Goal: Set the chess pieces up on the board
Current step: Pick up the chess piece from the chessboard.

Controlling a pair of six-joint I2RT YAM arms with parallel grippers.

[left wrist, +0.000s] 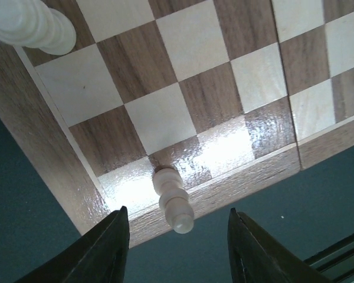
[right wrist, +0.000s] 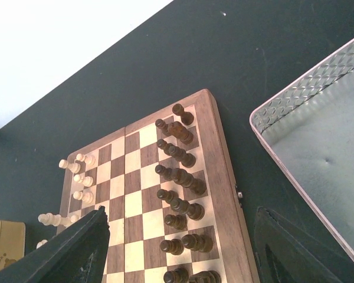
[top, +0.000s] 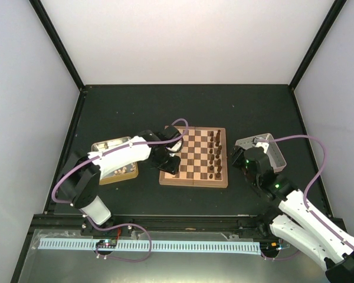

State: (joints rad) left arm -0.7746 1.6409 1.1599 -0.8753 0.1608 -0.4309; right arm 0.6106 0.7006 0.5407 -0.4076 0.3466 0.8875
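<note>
**Chess set, partly laid out**

Board (top: pixel 189 158) lay between the grippers. Dark pieces (top: pixel 214 154) lined its right side, cream pieces (right wrist: pixel 76 177) its left. Left gripper (left wrist: pixel 180 253) hung half open, empty, at its left edge. Right gripper (right wrist: pixel 186 259) wide, empty, right of it.

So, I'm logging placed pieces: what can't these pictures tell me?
Top external: the left arm covers the board's left edge, hiding pale pieces there; the tin's contents are too small.
Right wrist: one of its fingers covers lower-left squares; the frame cuts the board.
Left wrist: the top edge cuts off one pale piece.
</note>
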